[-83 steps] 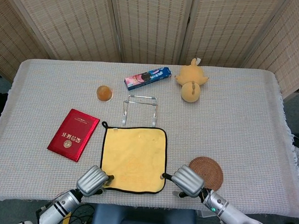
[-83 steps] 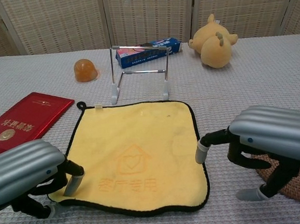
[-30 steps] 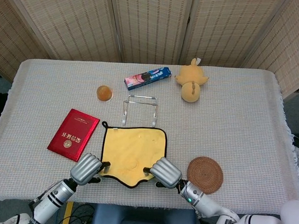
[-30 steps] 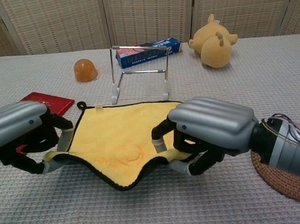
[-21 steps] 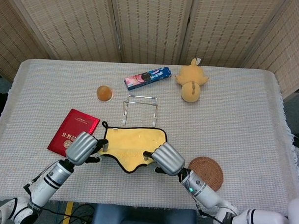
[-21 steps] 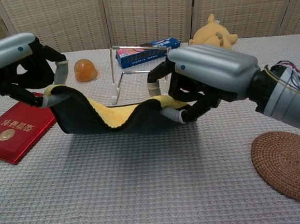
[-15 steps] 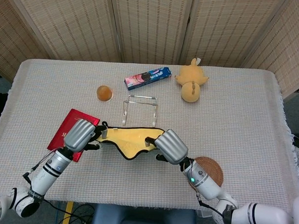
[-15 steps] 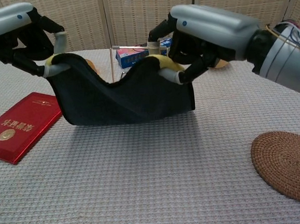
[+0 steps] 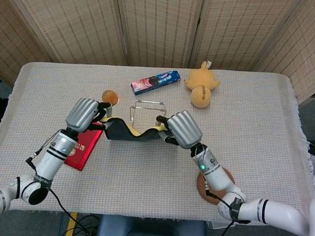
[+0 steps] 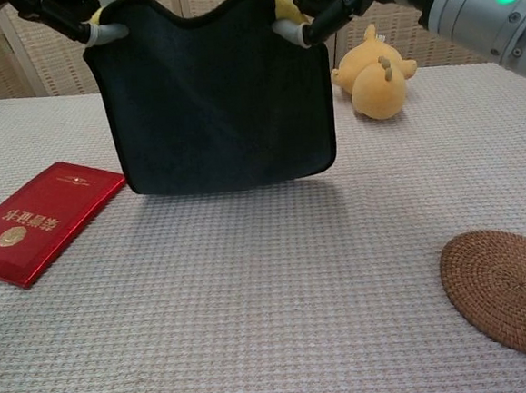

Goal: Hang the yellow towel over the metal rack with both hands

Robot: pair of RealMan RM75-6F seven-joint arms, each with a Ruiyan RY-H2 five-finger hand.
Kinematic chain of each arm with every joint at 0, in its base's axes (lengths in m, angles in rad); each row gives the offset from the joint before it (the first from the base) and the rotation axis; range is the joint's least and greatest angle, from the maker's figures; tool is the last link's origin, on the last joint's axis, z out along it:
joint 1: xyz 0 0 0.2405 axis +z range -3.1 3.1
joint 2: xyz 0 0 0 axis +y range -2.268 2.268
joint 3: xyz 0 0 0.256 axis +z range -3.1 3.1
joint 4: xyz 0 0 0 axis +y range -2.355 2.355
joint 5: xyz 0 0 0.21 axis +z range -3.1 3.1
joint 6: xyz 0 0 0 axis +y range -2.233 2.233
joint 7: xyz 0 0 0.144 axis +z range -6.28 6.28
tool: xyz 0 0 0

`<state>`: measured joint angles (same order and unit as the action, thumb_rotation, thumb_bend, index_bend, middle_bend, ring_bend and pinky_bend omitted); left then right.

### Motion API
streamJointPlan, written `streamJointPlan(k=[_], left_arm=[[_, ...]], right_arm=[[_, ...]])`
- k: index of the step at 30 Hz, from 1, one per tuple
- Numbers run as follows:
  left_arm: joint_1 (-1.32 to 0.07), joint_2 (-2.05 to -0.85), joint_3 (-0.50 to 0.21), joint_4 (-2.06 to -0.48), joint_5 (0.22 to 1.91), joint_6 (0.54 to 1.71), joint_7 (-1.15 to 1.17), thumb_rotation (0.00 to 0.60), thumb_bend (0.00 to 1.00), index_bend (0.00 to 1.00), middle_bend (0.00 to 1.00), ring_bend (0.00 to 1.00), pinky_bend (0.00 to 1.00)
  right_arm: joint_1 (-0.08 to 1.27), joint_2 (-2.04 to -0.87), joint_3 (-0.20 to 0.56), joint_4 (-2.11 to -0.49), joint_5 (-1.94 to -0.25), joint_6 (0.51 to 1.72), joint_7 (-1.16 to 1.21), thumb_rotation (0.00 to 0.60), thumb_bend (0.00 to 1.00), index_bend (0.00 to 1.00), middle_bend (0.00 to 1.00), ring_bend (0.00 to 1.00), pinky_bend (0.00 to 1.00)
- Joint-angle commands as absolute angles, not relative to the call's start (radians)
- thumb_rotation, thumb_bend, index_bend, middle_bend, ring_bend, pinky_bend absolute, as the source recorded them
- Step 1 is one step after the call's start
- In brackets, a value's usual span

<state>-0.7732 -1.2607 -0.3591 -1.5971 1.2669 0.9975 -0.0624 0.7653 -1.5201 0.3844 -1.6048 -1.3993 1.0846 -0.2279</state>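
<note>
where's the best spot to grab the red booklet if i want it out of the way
The red booklet lies flat and closed on the table, so there is nothing to wrap a hand around. Probably best taken at its near corner, coming in low from the robot's own side, sliding fingers under the cover edge. Its far end sits beneath the left hand in the head view, so that side is crowded.

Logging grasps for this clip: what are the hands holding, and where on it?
The yellow towel with a black back: left hand grips one upper corner, right hand the other.
</note>
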Motion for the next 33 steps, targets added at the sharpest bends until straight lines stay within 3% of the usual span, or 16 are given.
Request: streamJointPlan(k=[1,21,33], left_arm=[[-0.816,-1.269,-0.386,-1.555,1.206,0.959,-0.015,0.6,0.42,0.71,1.0,1.0,1.0],[-1.008,-1.368,-0.458,-1.371,0.945,0.877,0.148,0.6,0.42,0.7,1.0,0.98,1.0],[-1.1,-1.442,-0.453,-1.252,0.826,0.858,0.254,0.6,0.42,0.7,1.0,0.98,1.0]], right_arm=[[0.785,-1.541,0.4,-1.574,-1.371,1.095,-0.237,0.6,0.44,0.67,0.98,1.0,1.0],[0.88,-1.597,0.453,-1.391,-1.254,1.107,-0.247,0.6,0.44,0.67,0.98,1.0,1.0],[0.949,-1.648,0.447,-1.215,-1.231,1.082,-0.243,0.6,0.44,0.67,0.98,1.0,1.0]])
